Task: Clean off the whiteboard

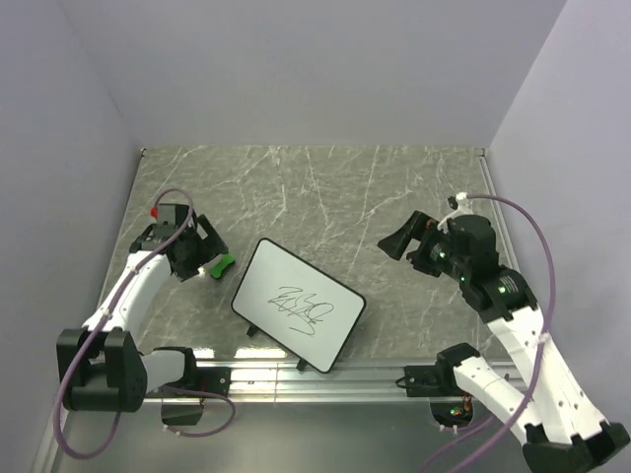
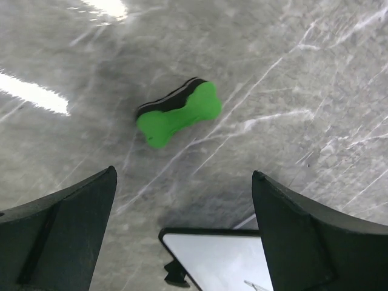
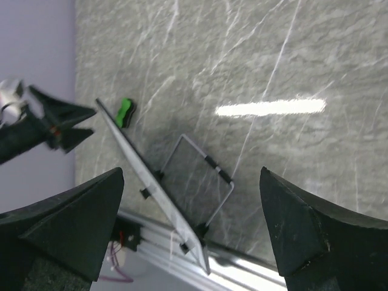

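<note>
Hovers left pincer (image 1: 207, 256), spread wide and empty, over green eraser (image 1: 221, 264) just beside scribbled whiteboard (image 1: 299, 305) on bench (image 1: 325, 187); holds right pincer (image 1: 398, 244) equally wide, empty, well off right.

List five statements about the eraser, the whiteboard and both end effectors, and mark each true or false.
1. The green eraser lies on the table, held by nothing. True.
2. The left end effector is shut on the eraser. False: it is open, with the eraser lying beyond its fingertips.
3. The whiteboard bears black scribbles. True.
4. The whiteboard lies flat on the table. False: the right wrist view shows it tilted, propped on a wire stand.
5. The right end effector holds a marker. False: it is open and empty.
</note>
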You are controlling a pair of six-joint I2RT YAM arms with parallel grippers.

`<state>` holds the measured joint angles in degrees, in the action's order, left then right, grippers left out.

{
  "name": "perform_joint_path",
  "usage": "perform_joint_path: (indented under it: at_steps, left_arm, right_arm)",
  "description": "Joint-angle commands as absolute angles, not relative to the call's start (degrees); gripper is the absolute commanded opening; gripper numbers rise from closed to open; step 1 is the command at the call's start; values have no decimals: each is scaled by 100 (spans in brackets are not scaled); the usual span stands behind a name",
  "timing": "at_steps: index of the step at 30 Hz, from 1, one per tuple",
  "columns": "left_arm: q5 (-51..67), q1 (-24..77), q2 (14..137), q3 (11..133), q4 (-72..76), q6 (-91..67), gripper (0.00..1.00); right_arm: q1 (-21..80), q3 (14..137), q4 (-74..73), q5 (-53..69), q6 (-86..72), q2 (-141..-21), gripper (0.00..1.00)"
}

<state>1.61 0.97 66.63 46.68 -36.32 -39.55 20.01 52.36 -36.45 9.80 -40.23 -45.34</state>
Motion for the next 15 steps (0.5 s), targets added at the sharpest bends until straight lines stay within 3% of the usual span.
perform_joint_path:
  at_steps: [1,11,15]
  left_arm:
    - [80,255,7013,4842,-3068,-3753,98]
    - [220,299,8296,5474,-2549,-2145,93]
    - [843,351,8604,5643,-2330,-2039,91]
  right_arm:
    - [1986,5177,-4166,1300,-4140,-4123,100]
    - [1995,5449,-5185,1169,-3859,-3815,100]
    - [1995,5458,-5501,906,-3850,-3806,100]
